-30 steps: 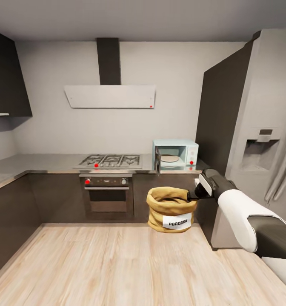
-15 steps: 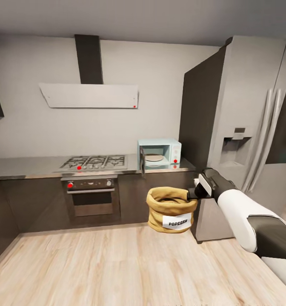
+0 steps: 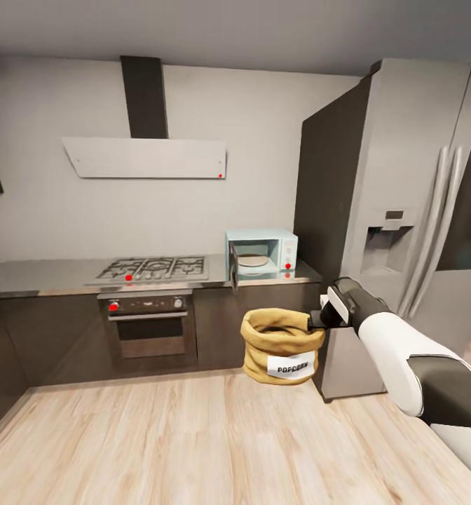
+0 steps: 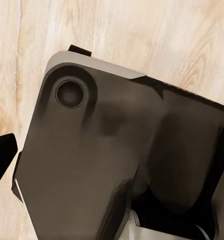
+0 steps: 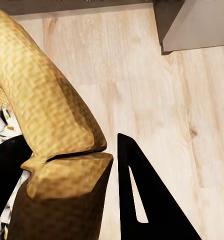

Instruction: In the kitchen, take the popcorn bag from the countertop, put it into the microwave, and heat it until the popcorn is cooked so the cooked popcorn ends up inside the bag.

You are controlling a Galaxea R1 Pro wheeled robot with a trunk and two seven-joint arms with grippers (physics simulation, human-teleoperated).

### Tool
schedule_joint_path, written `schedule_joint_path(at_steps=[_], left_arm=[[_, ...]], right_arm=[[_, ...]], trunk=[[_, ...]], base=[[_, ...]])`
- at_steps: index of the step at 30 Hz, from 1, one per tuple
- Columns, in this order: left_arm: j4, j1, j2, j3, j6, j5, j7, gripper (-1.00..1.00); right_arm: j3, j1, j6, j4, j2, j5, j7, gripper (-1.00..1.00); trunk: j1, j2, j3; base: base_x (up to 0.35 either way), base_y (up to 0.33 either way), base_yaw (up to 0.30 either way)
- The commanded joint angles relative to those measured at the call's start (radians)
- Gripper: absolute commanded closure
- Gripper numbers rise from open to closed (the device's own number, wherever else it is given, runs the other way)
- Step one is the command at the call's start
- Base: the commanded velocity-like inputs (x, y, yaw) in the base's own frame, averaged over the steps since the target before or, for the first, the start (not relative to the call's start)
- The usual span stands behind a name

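Your right gripper (image 3: pixel 312 322): pinched on the rolled rim of the popcorn bag (image 3: pixel 280 346), at the bag's right side; the bag hangs in the air above the wooden floor (image 3: pixel 193 442), upright, its white label facing you. In your right wrist view, one dark finger (image 5: pixel 142 200) lies outside the burlap rim (image 5: pixel 47 115), the other inside it.

Microwave (image 3: pixel 262 254): on the countertop (image 3: pixel 46 273) beyond the bag, door swung open, a round plate inside.

Gas hob (image 3: pixel 155 268): on the countertop left of the microwave, with the oven (image 3: pixel 148 324) beneath it.

Fridge (image 3: pixel 404 224): tall, grey, right of the microwave.

Your left gripper: you cannot tell its state; the left wrist view shows a dark robot body part (image 4: pixel 117 160) over the floor.
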Motion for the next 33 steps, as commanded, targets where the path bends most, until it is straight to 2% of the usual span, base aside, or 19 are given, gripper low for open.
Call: schedule_joint_path(at_steps=[1, 21, 33], left_arm=[[-0.001, 0.0, 0.0, 0.004, -0.001, 0.004, 0.0, -1.0], [-0.001, 0.0, 0.0, 0.004, -0.002, 0.005, 0.001, -1.0], [-0.001, 0.0, 0.0, 0.004, -0.001, 0.005, 0.001, -1.0]], right_arm=[[0.001, -0.001, 0.004, -0.001, -0.001, 0.005, 0.007, 1.0], [0.001, -0.001, 0.003, 0.0, -0.001, 0.004, 0.0, 1.0], [0.001, -0.001, 0.003, 0.0, -0.001, 0.004, 0.0, 1.0]], trunk=[[0.0, -0.001, -0.001], [0.0, -0.001, -0.001], [0.0, -0.001, -0.001]], base=[[0.266, -0.005, 0.0], [0.318, -0.115, 0.0], [0.321, -0.008, 0.0]])
